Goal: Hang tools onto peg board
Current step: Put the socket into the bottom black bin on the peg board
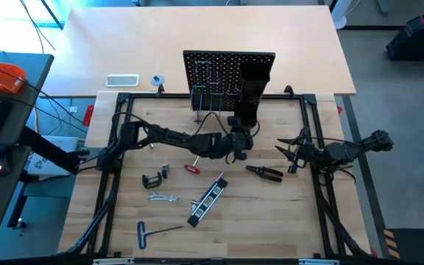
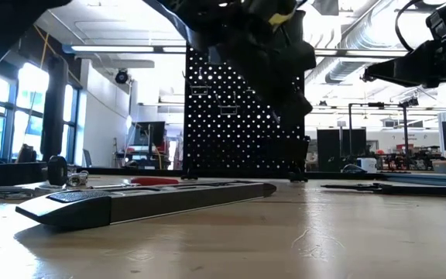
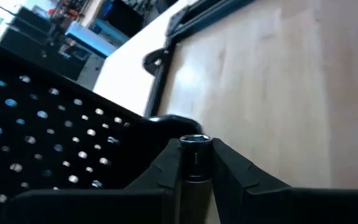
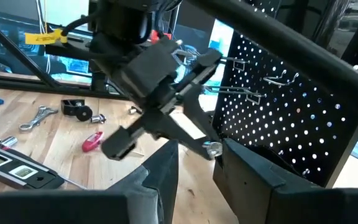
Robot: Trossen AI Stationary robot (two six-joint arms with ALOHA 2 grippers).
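Left gripper [image 3: 196, 163] pinches a slim metal-tipped cylindrical tool [image 3: 195, 158] beside the perforated black peg board [image 1: 216, 73]; right gripper [image 1: 287, 153] hovers part-open above the matte black pliers [image 1: 265, 172] on pale wood.

In the low view the left hand [image 2: 273, 46] hangs as a dark blurred mass in front of the peg board [image 2: 231, 116], covering the board's upper right part; the arm above it is cut off by the picture's top edge. What the left hand grips shows in the left wrist view only as a short silver-capped shaft [image 3: 195, 158], its lower length hidden between the fingers [image 3: 235, 171]. From above, the left hand [image 1: 240, 141] covers the foot of the box holder [image 1: 252, 88]. The hooks [image 1: 210, 94] on the board are thin there but can be told apart. The level [image 2: 145, 200] lies sharp in the foreground of the low view.
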